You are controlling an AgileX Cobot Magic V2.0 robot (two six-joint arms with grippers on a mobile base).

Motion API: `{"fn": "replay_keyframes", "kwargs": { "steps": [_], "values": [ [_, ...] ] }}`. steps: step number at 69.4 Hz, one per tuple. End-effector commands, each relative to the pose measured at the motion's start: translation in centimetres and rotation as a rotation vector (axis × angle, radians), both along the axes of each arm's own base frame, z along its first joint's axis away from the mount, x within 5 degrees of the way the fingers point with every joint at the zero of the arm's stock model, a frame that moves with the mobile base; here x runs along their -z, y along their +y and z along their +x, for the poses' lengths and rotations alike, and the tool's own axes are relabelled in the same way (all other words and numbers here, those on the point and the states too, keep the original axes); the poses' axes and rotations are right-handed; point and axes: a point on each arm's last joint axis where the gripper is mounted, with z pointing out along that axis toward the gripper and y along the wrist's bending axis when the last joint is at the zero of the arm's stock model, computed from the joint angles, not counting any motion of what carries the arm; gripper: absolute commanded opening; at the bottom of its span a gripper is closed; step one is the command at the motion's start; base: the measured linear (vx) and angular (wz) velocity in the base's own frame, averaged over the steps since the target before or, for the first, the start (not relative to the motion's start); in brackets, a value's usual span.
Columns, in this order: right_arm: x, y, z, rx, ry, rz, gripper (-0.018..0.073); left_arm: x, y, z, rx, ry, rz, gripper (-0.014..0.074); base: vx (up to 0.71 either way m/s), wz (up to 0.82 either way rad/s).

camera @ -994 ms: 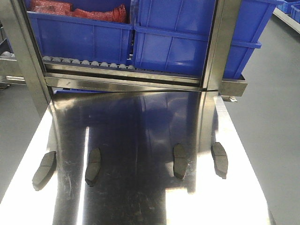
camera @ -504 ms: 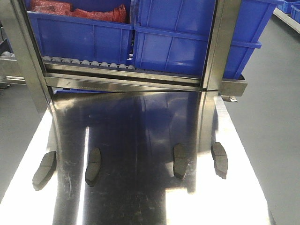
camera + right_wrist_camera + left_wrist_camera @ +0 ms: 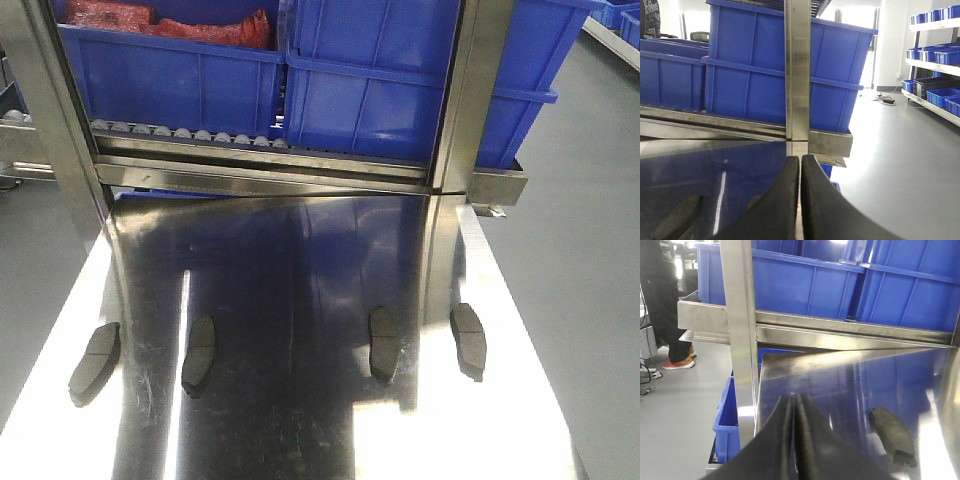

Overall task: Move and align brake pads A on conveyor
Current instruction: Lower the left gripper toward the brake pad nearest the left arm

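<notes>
Several dark grey brake pads A lie in a rough row on the shiny steel table [image 3: 300, 440]: a far-left pad [image 3: 95, 360], one beside it [image 3: 199, 355], and two to the right [image 3: 384, 344] [image 3: 469, 340]. The front view takes in the conveyor. In the front view neither gripper appears. My left gripper [image 3: 793, 398] is shut with nothing in it, above the table's left edge; one pad [image 3: 892, 436] lies to its right. My right gripper [image 3: 800, 159] is also shut and empty, near the table's right edge, with a dark pad [image 3: 675, 219] low on its left.
Blue bins [image 3: 360, 90] sit on a roller rack behind the table, framed by steel posts [image 3: 455, 110]. A smaller blue bin [image 3: 727, 425] stands on the floor left of the table. A person [image 3: 662, 300] stands at far left. Shelves with bins [image 3: 935, 55] line the right wall.
</notes>
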Motion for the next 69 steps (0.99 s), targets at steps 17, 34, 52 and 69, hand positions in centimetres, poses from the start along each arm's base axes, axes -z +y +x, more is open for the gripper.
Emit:
{"fn": "replay_keyframes", "kwargs": {
  "steps": [17, 34, 52, 69],
  "values": [
    [-0.4, 0.0, -0.1, 0.002, -0.08, -0.002, -0.001, -3.5, 0.1, -0.5, 0.001, -0.24, -0.056, -0.0006, 0.0, 0.0],
    [-0.4, 0.0, -0.1, 0.002, -0.08, -0.002, -0.001, -10.0, 0.1, -1.1, 0.004, -0.337, -0.054, -0.0006, 0.0, 0.0],
    [-0.4, 0.0, -0.1, 0.002, -0.08, -0.002, -0.001, -13.2, -0.3, 2.7, 0.015, 0.04, -0.05, -0.0006, 0.0, 0.0],
    [-0.4, 0.0, -0.1, 0.002, -0.08, -0.002, -0.001, -12.9, -0.5, 5.9, 0.02, 0.46, -0.01, -0.0006, 0.0, 0.0]
  ]
}}
